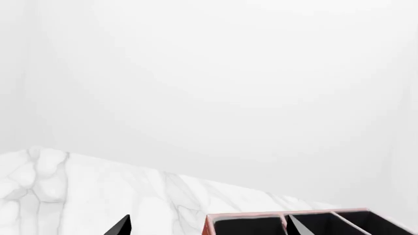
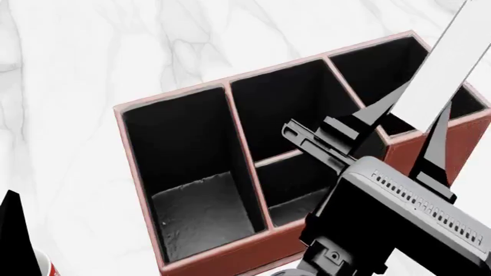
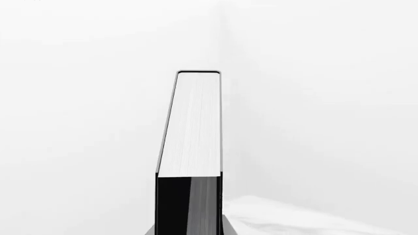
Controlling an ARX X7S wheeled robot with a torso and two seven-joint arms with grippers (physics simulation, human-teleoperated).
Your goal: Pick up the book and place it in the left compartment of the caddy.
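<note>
Fingers [image 2: 429, 150] around book [image 2: 452, 63] above caddy [image 2: 192, 261]

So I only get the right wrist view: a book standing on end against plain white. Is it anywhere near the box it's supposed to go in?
Observer: Yes. In the head view the book is held in the right tool and shows over the right end of the caddy.
Operator: Is that the end it belongs in?
Observer: No. The left compartment, the long bay, is at the opposite end, with the two small bays between it and the book.
Operator: Is anything in that long bay?
Observer: Nothing. Its grey textured floor shows bare.
</note>
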